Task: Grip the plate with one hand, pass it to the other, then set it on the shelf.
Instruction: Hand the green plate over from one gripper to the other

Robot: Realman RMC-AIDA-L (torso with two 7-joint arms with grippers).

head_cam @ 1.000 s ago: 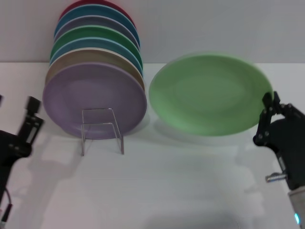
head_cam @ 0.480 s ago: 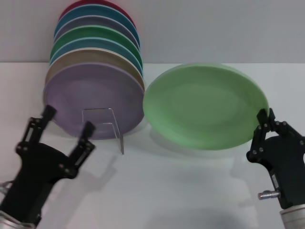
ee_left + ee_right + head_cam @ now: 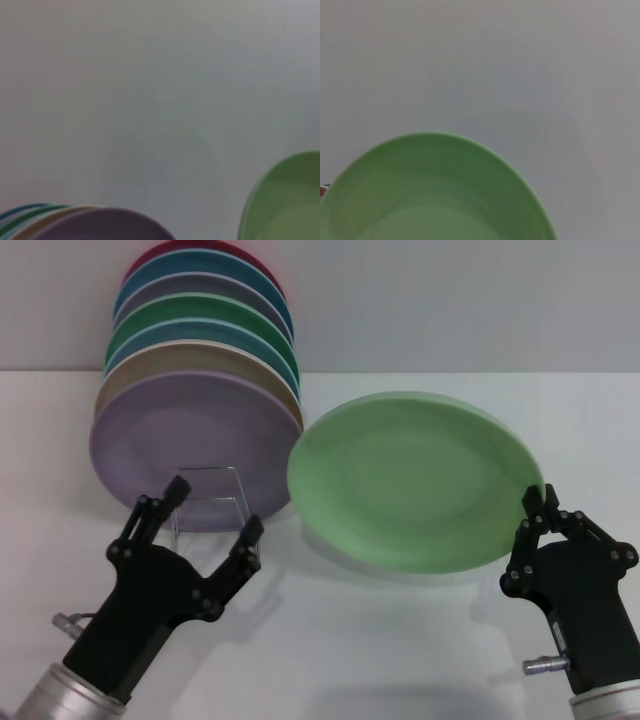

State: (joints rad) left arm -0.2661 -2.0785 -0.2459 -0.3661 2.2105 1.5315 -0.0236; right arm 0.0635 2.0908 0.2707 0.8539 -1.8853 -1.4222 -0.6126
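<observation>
Gripping the plate [image 3: 415, 480]: right end effector [image 3: 532, 502]; left end effector [image 3: 212, 508] open nearby.

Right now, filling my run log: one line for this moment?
plate: held by right gripper | left gripper: open, before shelf | handover: pending

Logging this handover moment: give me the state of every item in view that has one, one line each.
plate: lifted off the table, tilted, gripped at its edge by the right end effector.
right end effector: shut on the plate's rim.
left end effector: open, empty, in front of the shelf, short of the plate.
shelf: upright, plates leaning in a row behind its front loop.
lilac plate: frontmost in the row, standing tilted.
</observation>
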